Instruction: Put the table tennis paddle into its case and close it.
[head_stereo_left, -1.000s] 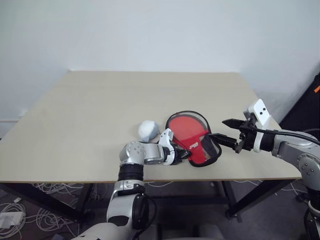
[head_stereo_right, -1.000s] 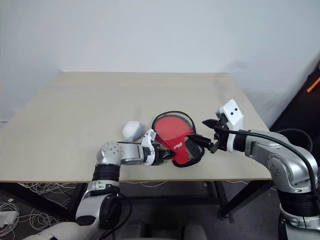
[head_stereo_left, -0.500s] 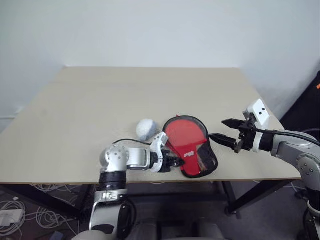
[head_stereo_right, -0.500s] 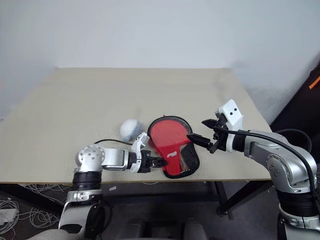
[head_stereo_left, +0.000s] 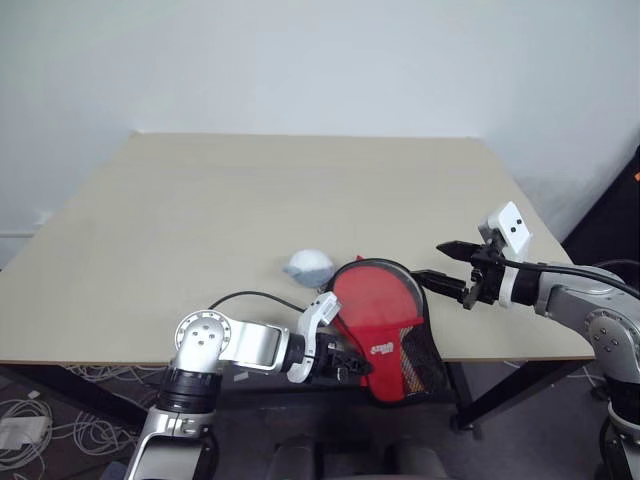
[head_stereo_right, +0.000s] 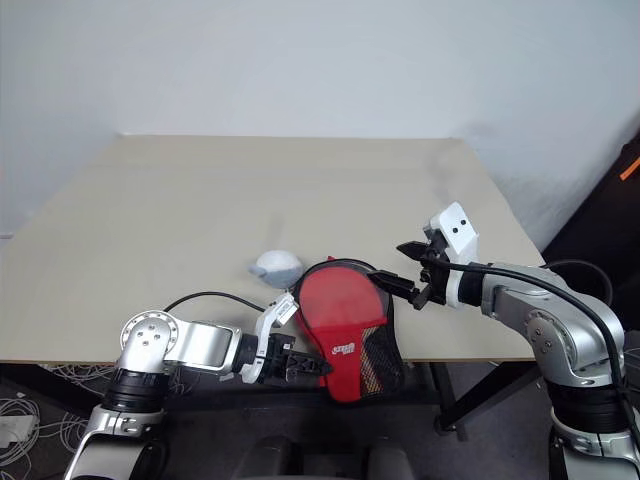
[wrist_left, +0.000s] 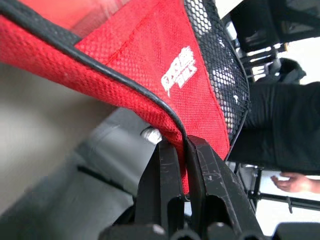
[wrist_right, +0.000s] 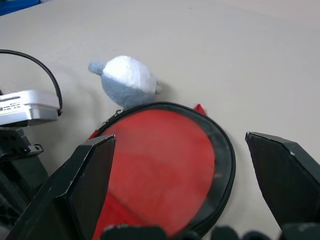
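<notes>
beige table (head_stereo_left: 200, 220) against plain white wall (head_stereo_left: 300, 60)

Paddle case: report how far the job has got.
Done: the red paddle sits inside the case, visible through its clear panel. In hand: the left tool is shut on the case's edge, which overhangs the table. Left: whether it is zipped is unclear. The right tool hovers open.

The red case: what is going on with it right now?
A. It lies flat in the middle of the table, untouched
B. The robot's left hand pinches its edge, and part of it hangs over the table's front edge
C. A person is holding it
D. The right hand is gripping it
B. The left hand is shut on the black-trimmed edge of the case, whose narrow end hangs past the table front; the right hand is open beside it.
</notes>
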